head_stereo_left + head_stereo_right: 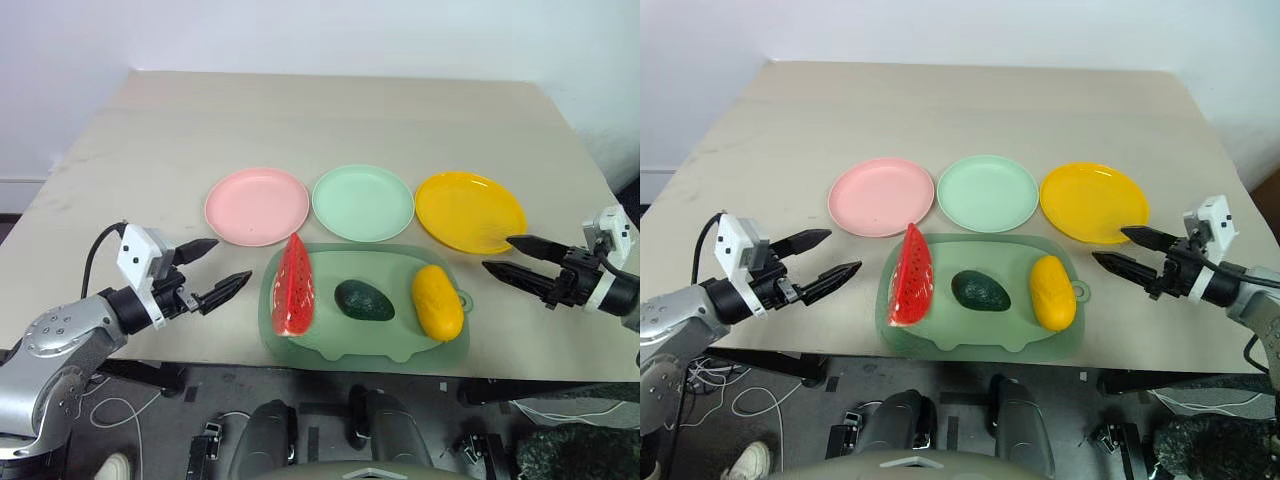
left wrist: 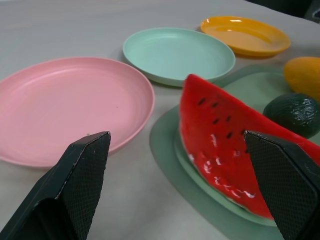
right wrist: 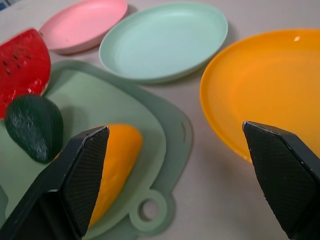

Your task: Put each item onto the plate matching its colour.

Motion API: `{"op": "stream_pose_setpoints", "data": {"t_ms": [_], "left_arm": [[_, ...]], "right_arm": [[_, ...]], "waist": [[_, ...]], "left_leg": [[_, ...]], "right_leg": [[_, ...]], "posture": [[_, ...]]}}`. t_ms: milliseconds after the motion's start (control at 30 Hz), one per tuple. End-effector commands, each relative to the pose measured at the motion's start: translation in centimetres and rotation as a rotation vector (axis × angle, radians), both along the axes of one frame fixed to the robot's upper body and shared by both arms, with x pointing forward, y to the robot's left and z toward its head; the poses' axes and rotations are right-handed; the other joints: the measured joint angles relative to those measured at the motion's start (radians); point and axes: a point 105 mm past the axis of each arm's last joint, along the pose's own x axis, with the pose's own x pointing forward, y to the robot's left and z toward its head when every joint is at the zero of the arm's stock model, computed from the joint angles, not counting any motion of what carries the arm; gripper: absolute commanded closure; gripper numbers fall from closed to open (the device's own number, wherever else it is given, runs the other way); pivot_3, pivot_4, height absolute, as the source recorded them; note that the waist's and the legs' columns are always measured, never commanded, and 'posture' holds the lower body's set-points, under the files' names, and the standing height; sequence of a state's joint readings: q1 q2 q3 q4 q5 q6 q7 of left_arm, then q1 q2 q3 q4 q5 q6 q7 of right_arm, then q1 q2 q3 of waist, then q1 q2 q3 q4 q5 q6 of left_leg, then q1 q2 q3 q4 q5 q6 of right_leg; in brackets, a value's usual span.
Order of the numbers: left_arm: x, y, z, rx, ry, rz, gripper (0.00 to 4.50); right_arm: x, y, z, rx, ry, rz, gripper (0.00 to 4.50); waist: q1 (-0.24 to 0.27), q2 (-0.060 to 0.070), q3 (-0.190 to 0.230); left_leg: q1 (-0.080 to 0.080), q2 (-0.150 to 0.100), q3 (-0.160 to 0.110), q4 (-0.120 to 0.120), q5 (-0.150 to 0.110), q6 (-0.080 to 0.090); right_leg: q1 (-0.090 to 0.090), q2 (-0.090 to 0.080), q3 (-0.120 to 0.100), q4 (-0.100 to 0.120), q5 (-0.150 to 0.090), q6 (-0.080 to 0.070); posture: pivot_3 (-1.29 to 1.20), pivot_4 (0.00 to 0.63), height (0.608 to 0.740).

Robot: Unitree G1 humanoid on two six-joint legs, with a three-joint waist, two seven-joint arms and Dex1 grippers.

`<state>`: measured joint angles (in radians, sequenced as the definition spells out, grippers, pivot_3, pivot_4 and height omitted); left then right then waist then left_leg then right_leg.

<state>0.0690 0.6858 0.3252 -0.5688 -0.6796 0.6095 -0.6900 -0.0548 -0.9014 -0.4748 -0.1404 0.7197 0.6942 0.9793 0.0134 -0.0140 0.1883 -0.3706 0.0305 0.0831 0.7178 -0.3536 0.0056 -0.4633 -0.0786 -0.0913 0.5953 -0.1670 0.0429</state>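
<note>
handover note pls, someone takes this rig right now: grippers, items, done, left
Left gripper open, empty, beside the tray on the watermelon side.
Right gripper open, empty, near the yellow plate.
Watermelon, avocado, mango all on the tray.
Pink plate, green plate, yellow plate empty.
Done: nothing. Left: all three placements.

The two head views look forward and down from above the near edge of the table [image 1: 150,130], taking in the whole top; the right eye sits slightly aside, so everything shifts left in its frame. Each wrist view looks low and close between two fingers [image 2: 85,170]. All four share the green tray [image 1: 440,350] and three plates [image 1: 257,206].
</note>
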Motion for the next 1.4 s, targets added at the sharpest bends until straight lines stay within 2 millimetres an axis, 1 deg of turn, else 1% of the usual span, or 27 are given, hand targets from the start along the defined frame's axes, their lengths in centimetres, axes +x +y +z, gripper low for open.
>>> {"op": "stream_pose_setpoints", "data": {"t_ms": [33,167,233,300,467,567,633,700,767,900,967,1033,1100,1133,1200,1267,1400], "left_arm": [[-0.4,-0.6,0.8,-0.01,-0.051,0.002,0.02],[-1.0,-0.7,-0.1,-0.016,-0.038,0.031,0.02],[-1.5,-1.1,0.0,-0.035,-0.034,0.028,0.02],[-1.6,-0.9,0.0,-0.039,-0.03,0.031,0.02],[-1.5,0.3,0.3,-0.002,-0.024,0.035,0.02],[-1.2,1.6,0.5,0.035,-0.019,0.044,0.02],[-1.1,2.4,0.6,0.044,-0.015,0.045,0.02],[-1.0,2.7,0.5,0.048,-0.01,0.037,0.02],[-0.4,2.4,0.3,0.058,-0.007,0.019,0.02],[0.1,2.4,0.4,0.052,-0.002,-0.012,0.02],[0.6,2.5,0.1,0.055,0.004,-0.012,0.02],[0.7,2.4,-0.2,0.056,0.011,-0.02,0.02],[0.8,2.0,-0.4,0.053,0.017,-0.031,0.02],[0.8,1.7,-0.6,0.051,0.021,-0.037,0.02],[0.7,1.5,-0.8,0.047,0.027,-0.043,0.02],[0.6,1.3,-0.8,0.039,0.031,-0.046,0.02],[0.6,1.2,-0.9,0.034,0.032,-0.046,0.02]], "right_arm": [[0.4,0.3,1.8,-0.027,-0.053,0.023,0.0],[1.2,0.2,1.6,-0.049,-0.053,0.021,0.0],[1.4,0.3,2.5,-0.045,-0.071,0.012,0.0],[1.3,0.3,3.0,-0.036,-0.078,0.008,0.0],[0.4,0.9,2.7,-0.064,-0.061,0.005,0.0],[-0.3,1.6,2.0,-0.137,-0.033,-0.022,0.0],[-0.8,2.5,2.2,-0.121,-0.046,-0.015,0.0],[-1.3,3.1,2.5,-0.101,-0.057,-0.02,0.0],[-1.7,2.9,2.3,-0.078,-0.047,-0.061,0.0],[-2.3,3.1,2.5,-0.078,-0.034,-0.123,0.0],[-2.7,3.8,2.2,-0.073,-0.002,-0.128,0.0],[-2.8,5.2,1.8,-0.08,0.016,-0.12,0.0],[-2.5,6.1,1.4,-0.123,0.019,-0.143,0.0],[-2.2,6.4,1.4,-0.111,0.021,-0.162,0.0],[-2.0,6.9,1.4,-0.089,0.034,-0.184,0.0],[-2.2,7.6,1.0,-0.088,0.064,-0.18,0.0],[-2.4,8.0,-0.2,-0.118,0.145,-0.211,0.0]], "waist": [[-0.001,0.0,0.0],[-0.001,0.0,0.0],[0.0,0.0,0.0],[0.003,0.0,0.0],[0.001,0.0,0.0],[0.0,0.0,0.0],[0.0,0.001,0.0],[0.0,0.001,0.0],[0.003,0.0,0.0],[0.002,0.0,0.0],[0.001,0.0,0.0],[-0.002,0.0,0.0],[-0.003,0.0,0.0],[-0.002,0.0,0.0],[-0.001,0.0,-0.001],[0.001,0.0,0.0],[0.0,0.0,-0.001]], "left_leg": [[0.0,0.0,0.0,0.0,0.0,0.0],[0.001,0.0,0.001,0.0,0.0,0.0],[0.0,0.0,0.001,0.0,0.0,0.0],[0.0,0.0,0.0,0.0,0.0,0.0],[0.0,0.0,0.0,0.0,0.0,0.0],[0.0,0.0,0.0,0.0,0.0,0.0],[0.0,0.0,0.0,0.0,0.0,0.0],[0.0,0.0,0.0,0.0,0.0,0.0],[0.0,0.0,0.0,0.0,0.0,0.0],[-0.001,0.0,0.0,0.0,0.0,0.0],[-0.001,0.0,0.0,0.0,0.0,0.0],[0.0,0.0,0.0,-0.001,0.0,0.0],[0.0,0.0,0.0,-0.001,0.0,0.0],[0.0,0.0,0.001,-0.001,0.0,0.0],[0.0,0.001,0.001,-0.001,0.0,0.0],[-0.001,0.0,0.0,-0.001,0.0,0.0],[-0.002,0.0,0.0,-0.001,0.0,0.0]], "right_leg": [[0.0,0.0,0.0,0.0,0.0,0.0],[0.0,0.0,0.001,0.0,0.0,0.0],[0.0,0.0,0.001,0.0,0.0,0.0],[0.0,0.0,0.001,0.0,0.0,0.0],[0.0,0.0,0.001,0.0,-0.002,-0.003],[0.0,0.0,0.001,0.0,-0.002,-0.003],[0.0,0.0,0.001,0.0,-0.002,-0.003],[-0.001,0.0,0.001,0.0,-0.002,-0.003],[-0.001,0.0,0.001,0.0,-0.002,-0.003],[0.0,0.0,0.0,0.0,-0.002,-0.003],[0.0,-0.001,0.0,0.0,-0.002,-0.003],[-0.001,0.0,0.0,0.0,-0.002,-0.003],[-0.001,0.001,0.0,0.0,-0.002,-0.003],[-0.001,0.001,0.001,0.0,-0.002,-0.003],[-0.001,0.0,0.001,0.0,-0.002,-0.003],[-0.002,0.0,0.001,0.0,-0.002,-0.003],[-0.002,-0.001,0.001,-0.001,-0.002,-0.003]], "posture": [[0.0,0.15,0.74],[0.0,0.15,0.74],[0.0,0.15,0.74],[0.0,0.15,0.74],[0.0,0.15,0.74],[0.0,0.15,0.74],[0.0,0.15,0.74],[0.0,0.15,0.74],[0.0,0.15,0.74],[0.0,0.15,0.74],[0.0,0.15,0.74],[0.0,0.15,0.74],[0.0,0.15,0.74],[0.0,0.15,0.74],[0.0,0.15,0.74],[0.0,0.15,0.74],[0.0,0.15,0.74]]}}
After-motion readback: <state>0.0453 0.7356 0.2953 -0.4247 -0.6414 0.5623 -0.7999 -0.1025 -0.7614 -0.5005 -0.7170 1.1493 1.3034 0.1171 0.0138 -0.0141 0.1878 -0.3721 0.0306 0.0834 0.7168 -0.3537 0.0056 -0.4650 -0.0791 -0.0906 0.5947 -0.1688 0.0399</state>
